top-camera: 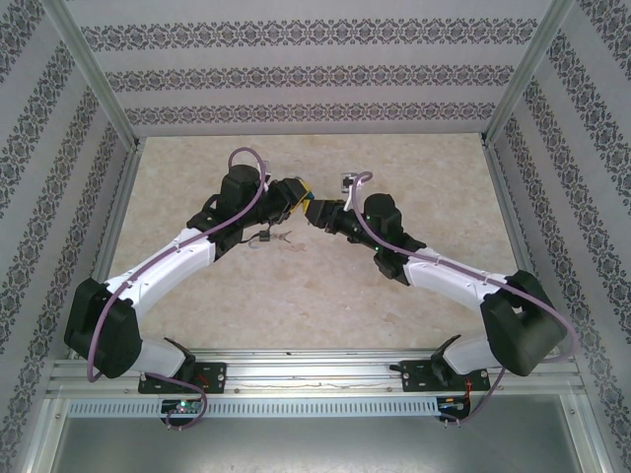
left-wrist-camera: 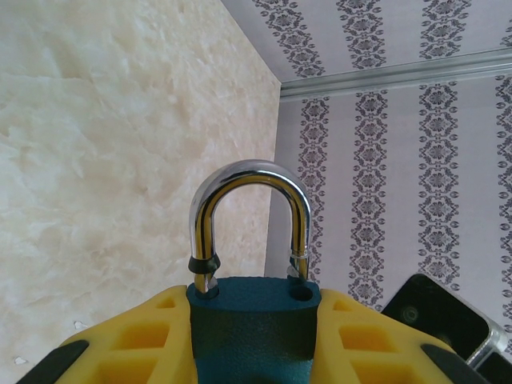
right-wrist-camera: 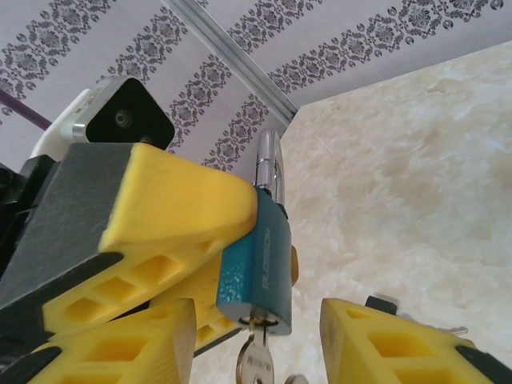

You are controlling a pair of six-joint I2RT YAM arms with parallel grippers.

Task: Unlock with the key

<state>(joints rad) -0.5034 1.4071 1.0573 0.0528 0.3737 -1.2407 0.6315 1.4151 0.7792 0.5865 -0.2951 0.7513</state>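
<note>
- Presently, item one, padlock (right-wrist-camera: pixel 258 264): teal body clamped between the yellow pads (left-wrist-camera: pixel 144 344) of the left gripper (left-wrist-camera: pixel 254 344), held clear of the table (top-camera: pixel 296 296); risk, the body twists in the pads once I apply torque, since only its flat sides are gripped
- Item two, key (right-wrist-camera: pixel 254 364): seated in the keyway at the end opposite the shackle (left-wrist-camera: pixel 250 188), head projecting toward the right gripper (right-wrist-camera: pixel 258 340); risk, a knock tilts it or drops it out before I have hold of it
- Item three, right gripper: jaws parted either side of the key head, neither finger touching it; risk, closing off-centre shoves the key sideways and binds it in the cylinder, or catches only its edge and slips on the turn
- Item four, shackle: I cannot tell whether its left leg is seated or lifted; risk, I judge the lock open too early
- Item five, the two grippers sit very close; risk, they collide as I rotate the right one
</note>
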